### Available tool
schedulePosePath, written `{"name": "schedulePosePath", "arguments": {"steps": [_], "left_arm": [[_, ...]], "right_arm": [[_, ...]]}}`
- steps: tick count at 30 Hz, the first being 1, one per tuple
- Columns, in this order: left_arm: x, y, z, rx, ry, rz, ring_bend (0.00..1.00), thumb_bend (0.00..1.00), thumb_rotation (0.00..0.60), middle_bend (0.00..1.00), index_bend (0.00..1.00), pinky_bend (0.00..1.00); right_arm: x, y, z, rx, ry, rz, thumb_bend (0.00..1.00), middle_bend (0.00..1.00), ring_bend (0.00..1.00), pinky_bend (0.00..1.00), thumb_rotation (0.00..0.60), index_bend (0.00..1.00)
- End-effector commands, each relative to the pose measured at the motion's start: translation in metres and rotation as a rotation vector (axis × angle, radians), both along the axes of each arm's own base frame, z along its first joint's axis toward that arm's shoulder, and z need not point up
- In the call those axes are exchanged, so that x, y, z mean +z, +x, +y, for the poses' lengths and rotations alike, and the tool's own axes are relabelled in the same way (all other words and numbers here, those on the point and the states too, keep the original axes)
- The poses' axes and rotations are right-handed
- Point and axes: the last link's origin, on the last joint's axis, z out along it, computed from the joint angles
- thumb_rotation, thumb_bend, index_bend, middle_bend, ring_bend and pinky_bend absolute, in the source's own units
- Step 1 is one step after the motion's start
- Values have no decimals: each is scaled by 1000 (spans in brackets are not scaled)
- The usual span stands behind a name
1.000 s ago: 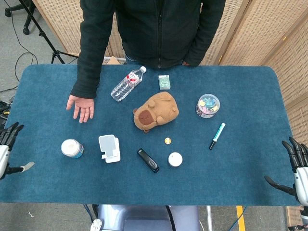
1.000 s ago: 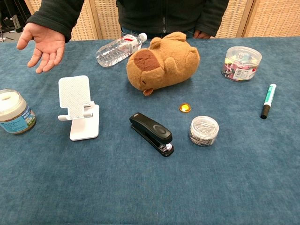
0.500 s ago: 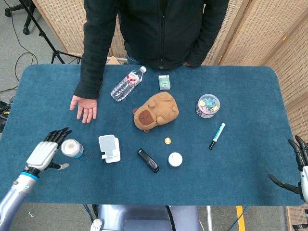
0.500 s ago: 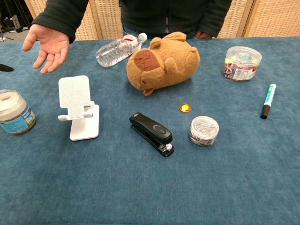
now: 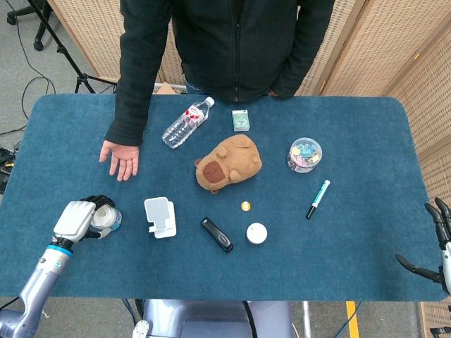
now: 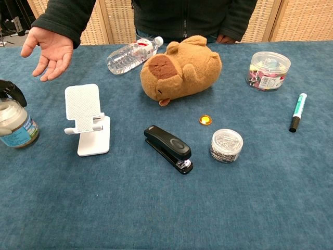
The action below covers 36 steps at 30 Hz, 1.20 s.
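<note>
A small jar [image 5: 109,217] with a white lid and blue label stands near the table's front left. My left hand [image 5: 76,217] has its dark fingers [image 6: 13,91] curled over the top and far side of this jar [image 6: 15,126]. My right hand [image 5: 438,243] hangs past the table's right edge with its fingers spread and holds nothing. It does not show in the chest view. A person's open palm [image 5: 121,157] is held above the cloth just behind the jar.
On the blue table [image 5: 352,246] lie a white phone stand [image 5: 161,217], black stapler [image 5: 217,234], round pin box [image 5: 256,233], gold disc [image 5: 245,206], brown plush [image 5: 229,163], water bottle [image 5: 187,121], green box [image 5: 241,120], clip tub [image 5: 304,154] and marker [image 5: 318,198].
My left hand came in from the left edge to the jar and its fingers curled around it. The right hand drifted slightly outward. The person's hand shifted a little.
</note>
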Motion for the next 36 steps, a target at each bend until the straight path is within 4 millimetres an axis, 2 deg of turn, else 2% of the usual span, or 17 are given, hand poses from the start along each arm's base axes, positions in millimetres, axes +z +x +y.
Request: {"name": "schedulePosePath", "arguments": {"steps": [1,7,11,14,19,29,30,31,32,33,34,35,36], "left_arm": [[9,2,-1,-21,34,-38,470,398,600,618,550,573],[44,20,7,-105,128,-94,470,394,600,618,560,573],[74,43,28,-173,239,-141,470,381,600,618,562,573],[85,58,48,-196,271,-144,470,377,600,618,564,573],[83,69,69,-193,290,-127,470,370,600,618,567,573],[58,66,94,-103,251,-85,464,347,600,609,569,572],[54,65,95,-96,247,-81,439,346,600,579,567,544],[53,65,96,-92,245,-79,337,339,600,472,529,443],[51,65,96,-87,238,-77,197,318,600,298,440,296],[48,64,96,-79,230,-78,107,292,600,182,357,186],[47,65,97,-70,232,-96,15,241,600,51,210,67],[49,69,97,-75,260,-148,0,184,600,2,97,16],[50,70,96,-79,268,-160,0,152,600,0,47,2]], "right_arm": [[0,0,0,0,0,1,0,0,0,0,600,0],[-2,1,0,0,5,4,0,0,0,0,600,0],[-2,1,0,-1,6,6,0,0,0,0,600,0],[-2,0,-1,-4,5,6,0,0,0,0,600,0],[-1,-1,-1,-9,2,4,0,0,0,0,600,0],[-1,-4,-3,-21,3,-1,0,0,0,0,600,0],[-1,-4,-4,-22,4,0,0,0,0,0,600,0],[-1,-4,-4,-23,3,0,0,0,0,0,600,0],[-1,-4,-4,-23,3,0,0,0,0,0,600,0],[-1,-4,-4,-25,3,0,0,0,0,0,600,0],[-1,-4,-4,-27,3,-1,0,0,0,0,600,0],[0,-5,-4,-30,1,5,0,0,0,0,600,0],[0,-5,-4,-30,1,5,0,0,0,0,600,0]]}}
